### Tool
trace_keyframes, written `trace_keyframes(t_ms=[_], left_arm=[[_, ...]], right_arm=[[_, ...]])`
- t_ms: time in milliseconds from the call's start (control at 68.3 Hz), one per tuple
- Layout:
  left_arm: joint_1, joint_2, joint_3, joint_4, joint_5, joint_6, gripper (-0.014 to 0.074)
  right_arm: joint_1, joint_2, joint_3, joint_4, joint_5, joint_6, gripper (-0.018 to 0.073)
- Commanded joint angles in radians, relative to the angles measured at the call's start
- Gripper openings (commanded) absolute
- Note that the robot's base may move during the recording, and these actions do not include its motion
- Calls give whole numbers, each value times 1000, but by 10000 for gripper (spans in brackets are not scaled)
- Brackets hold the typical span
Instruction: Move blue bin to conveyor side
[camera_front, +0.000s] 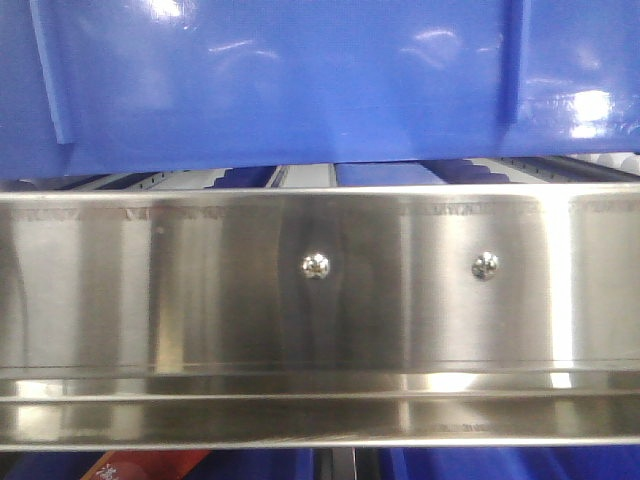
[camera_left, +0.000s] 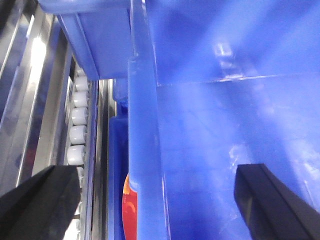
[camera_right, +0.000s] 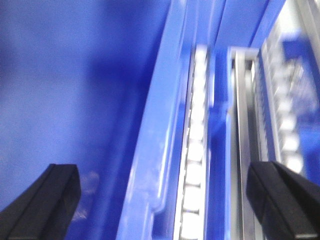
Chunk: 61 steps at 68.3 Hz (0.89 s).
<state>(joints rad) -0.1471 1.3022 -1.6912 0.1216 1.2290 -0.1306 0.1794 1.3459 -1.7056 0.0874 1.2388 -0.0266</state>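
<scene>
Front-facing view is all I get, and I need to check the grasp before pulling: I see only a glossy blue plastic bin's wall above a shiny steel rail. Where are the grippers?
Observer: The left gripper is open, one black finger inside the glossy blue plastic bin, one outside its thick rim.
Operator: And the right?
Observer: The right gripper is open too, straddling the rim likewise; that view is blurred.
Operator: Anything in the bin?
Observer: The inside that shows holds nothing.
</scene>
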Motion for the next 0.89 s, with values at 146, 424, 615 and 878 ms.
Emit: trace_keyframes(t_ms=[146,424,615,878], left_arm=[[-5,-3,-8,-3,-8,-11,529],[-5,-3,-8,-3,-8,-11,529],[-5,-3,-8,-3,-8,-11,529],[-5,-3,-8,-3,-8,-11,529]], right_arm=[[4,84,3,-59,-18,4,559],[32,121,1,-60,-18,4,559],[34,150,1,-60,-18,12,559],[34,188,-34,-60,-18,115,559]])
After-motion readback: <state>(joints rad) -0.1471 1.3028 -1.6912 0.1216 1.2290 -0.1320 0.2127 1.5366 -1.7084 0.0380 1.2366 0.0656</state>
